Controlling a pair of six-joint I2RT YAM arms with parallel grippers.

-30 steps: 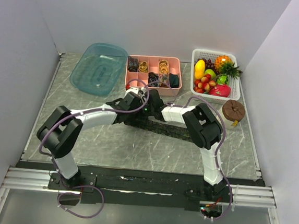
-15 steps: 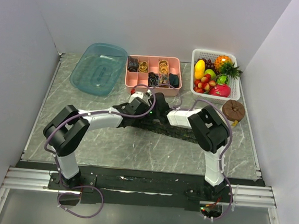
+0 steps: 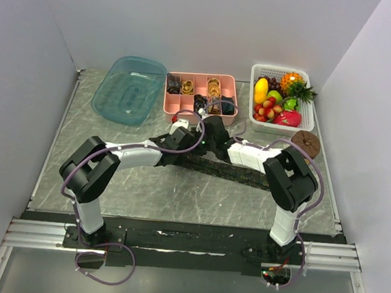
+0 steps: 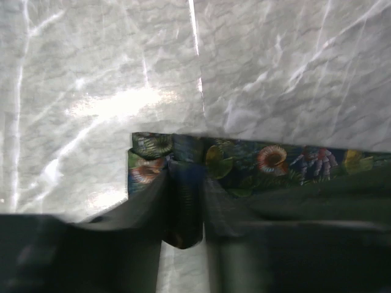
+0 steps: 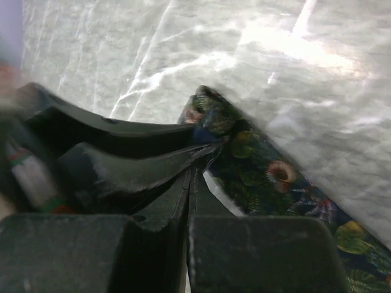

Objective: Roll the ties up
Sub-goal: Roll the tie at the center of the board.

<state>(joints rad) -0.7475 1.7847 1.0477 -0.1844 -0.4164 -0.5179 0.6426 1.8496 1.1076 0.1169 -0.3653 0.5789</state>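
Pink tray (image 3: 201, 76) with rolled ties (image 3: 214, 88)

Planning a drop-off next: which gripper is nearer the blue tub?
Left. The left gripper sits near-right of the blue tub; the right gripper lies farther right.

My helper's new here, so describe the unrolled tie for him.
Find the pink divided tray at the back. Just in front of it, between the left arm and right arm, lies a long dark tie. Unlike the coiled ties in the tray, it is stretched flat.
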